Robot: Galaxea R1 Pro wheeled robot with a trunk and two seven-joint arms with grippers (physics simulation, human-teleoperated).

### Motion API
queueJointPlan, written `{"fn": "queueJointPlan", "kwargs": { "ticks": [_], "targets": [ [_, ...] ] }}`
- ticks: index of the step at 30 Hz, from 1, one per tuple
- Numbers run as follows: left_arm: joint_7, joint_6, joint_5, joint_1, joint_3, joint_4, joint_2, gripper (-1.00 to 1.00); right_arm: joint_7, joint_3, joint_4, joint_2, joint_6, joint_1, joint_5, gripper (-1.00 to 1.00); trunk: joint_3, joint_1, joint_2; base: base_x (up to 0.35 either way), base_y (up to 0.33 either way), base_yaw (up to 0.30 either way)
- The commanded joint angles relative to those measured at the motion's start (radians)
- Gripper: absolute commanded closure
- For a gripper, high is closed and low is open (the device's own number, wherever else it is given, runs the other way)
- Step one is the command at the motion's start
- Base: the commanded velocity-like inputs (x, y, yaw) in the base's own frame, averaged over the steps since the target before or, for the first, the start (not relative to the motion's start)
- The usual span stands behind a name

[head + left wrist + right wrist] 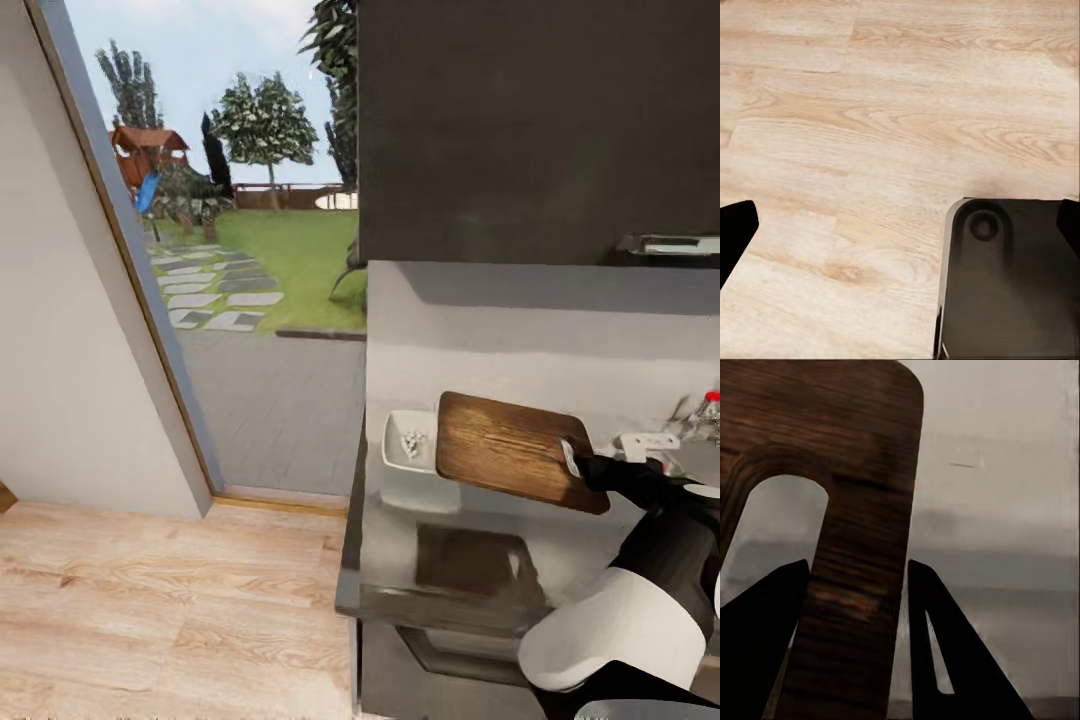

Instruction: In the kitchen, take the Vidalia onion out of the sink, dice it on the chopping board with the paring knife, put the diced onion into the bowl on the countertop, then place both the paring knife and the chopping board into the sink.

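The rectangular brown wooden chopping board (512, 449) is off the surface, lifted and tilted above the long glossy grey countertop (400, 540), its dark reflection showing on the metal below. The right gripper (578, 462) holds it at the short edge with the slot-shaped handle hole; in the right wrist view the two dark fingers (765, 637) sit either side of the wood strip beside the slot, pinching the board (855, 510).

Just beyond the board's far short edge, near the countertop's left end, stands the shallow white square bowl (408, 468) with the tiny white cubes of diced onion (410, 441) inside; the board overlaps its right side in the head view. At the right edge of the head view a small red knob (712, 398) shows, so the sink probably lies that way.

The left wrist view looks down on pale wooden floor (870, 135), with two dark fingertips (735, 225) at opposite edges, spread wide and holding nothing.

Judging by this, dicing and filling the bowl are done, and the step in hand is carrying the board to the sink. The next move calls for swinging it rightward, clear of the bowl, and lowering it into the basin.
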Motion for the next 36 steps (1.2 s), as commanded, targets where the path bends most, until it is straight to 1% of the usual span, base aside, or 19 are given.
{"fn": "queueJointPlan", "kwargs": {
  "ticks": [1,2,4,8,11,25,36],
  "targets": [
    [0.006,-0.002,0.01,0.0,-0.009,0.002,0.001,-1.0,0.006,-0.019,-0.002,0.001,0.003,-0.002,-0.008,1.0,-0.001,0.0,-0.002,-0.339,0.0,-0.126],
    [0.005,-0.002,0.009,0.0,-0.009,0.008,-0.004,-1.0,0.007,-0.035,-0.002,0.001,0.003,-0.002,-0.008,1.0,0.0,0.0,-0.002,-0.339,0.0,-0.161],
    [0.005,-0.002,0.009,0.0,-0.009,0.011,-0.01,-1.0,0.007,-0.041,-0.002,0.001,0.002,-0.003,-0.008,1.0,0.002,0.0,-0.002,-0.339,0.0,-0.172],
    [0.005,-0.002,0.008,0.0,-0.009,0.013,-0.013,-1.0,0.006,-0.046,-0.001,0.001,0.001,-0.002,-0.007,1.0,0.007,0.0,-0.002,-0.332,0.0,-0.149],
    [0.005,-0.001,0.008,0.0,-0.01,0.014,-0.013,-1.0,0.005,-0.047,0.0,0.001,0.001,-0.002,-0.006,1.0,0.007,0.0,-0.002,-0.157,0.0,-0.036],
    [0.005,0.0,0.008,0.0,-0.009,0.028,-0.015,-1.0,0.001,-0.047,0.001,0.001,-0.001,-0.002,-0.003,1.0,0.007,0.0,-0.002,0.0,-0.068,-0.001],
    [0.005,0.001,0.008,0.0,-0.009,0.028,-0.015,-1.0,0.0,-0.047,0.003,0.001,-0.001,-0.002,-0.003,1.0,0.008,0.0,-0.002,0.116,-0.171,-0.015]
  ]
}}
